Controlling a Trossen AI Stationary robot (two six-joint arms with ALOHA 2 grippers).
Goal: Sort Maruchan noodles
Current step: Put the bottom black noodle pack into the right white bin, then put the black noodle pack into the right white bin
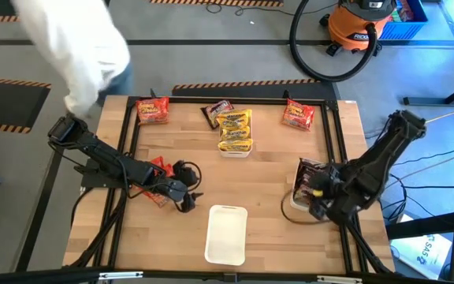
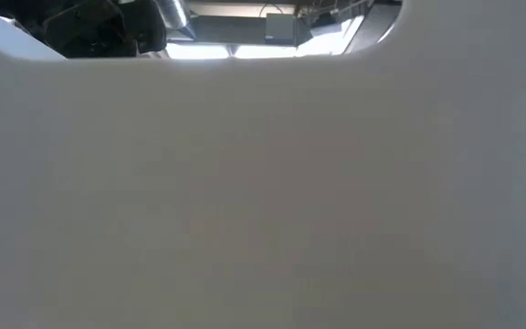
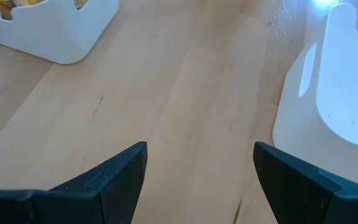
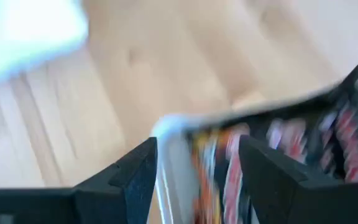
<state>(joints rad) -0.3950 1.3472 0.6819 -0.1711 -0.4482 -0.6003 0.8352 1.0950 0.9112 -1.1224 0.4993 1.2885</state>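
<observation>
The right claw [image 1: 315, 195] hung well above the surface's [image 1: 266, 181] right side, fingers apart, above the rim of a white tray [image 4: 166, 134] that held dark packets [image 1: 310, 175]; whether the fingers [image 4: 135, 177] touched anything could not be told. The left claw [image 1: 187, 189] lay near the surface on the left, its fingers [image 3: 120, 177] spread wide over bare wood with nothing between them. Just beside it, on the side toward its own arm, lay red packets [image 1: 159, 167]. An empty white tray [image 1: 227, 233] sat between the two claws, nearer the front edge. Well beyond both claws, a third tray [image 1: 235, 149] carried a stack of yellow packets [image 1: 234, 128], with one dark packet [image 1: 215, 112] touching its left side. Two red packets lay at the far side, one [image 1: 152, 110] toward the left, one [image 1: 298, 115] toward the right. The writing on the yellow packets read "Munchies". A person's white sleeve [image 1: 77, 47] reached over the far left corner. In the low view a pale surface blocked nearly everything.
</observation>
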